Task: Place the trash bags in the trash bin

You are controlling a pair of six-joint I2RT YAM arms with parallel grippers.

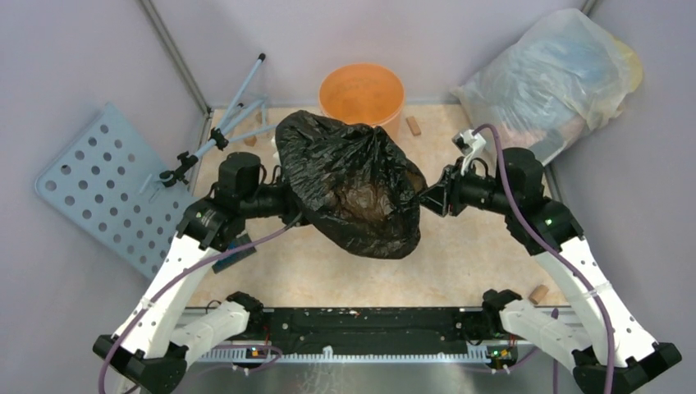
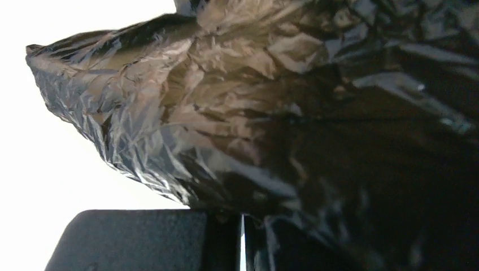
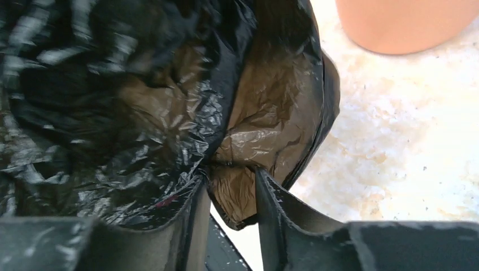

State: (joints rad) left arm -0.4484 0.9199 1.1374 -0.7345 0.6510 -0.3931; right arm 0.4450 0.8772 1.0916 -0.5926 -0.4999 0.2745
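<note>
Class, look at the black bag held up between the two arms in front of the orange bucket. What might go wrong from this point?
1. The right gripper has its jaws apart around the edge of the black bag, so that side may slip free and hang from the left gripper alone.
2. The bag looks broader than the mouth of the orange bucket, so it may drape over the rim instead of dropping in.
</note>
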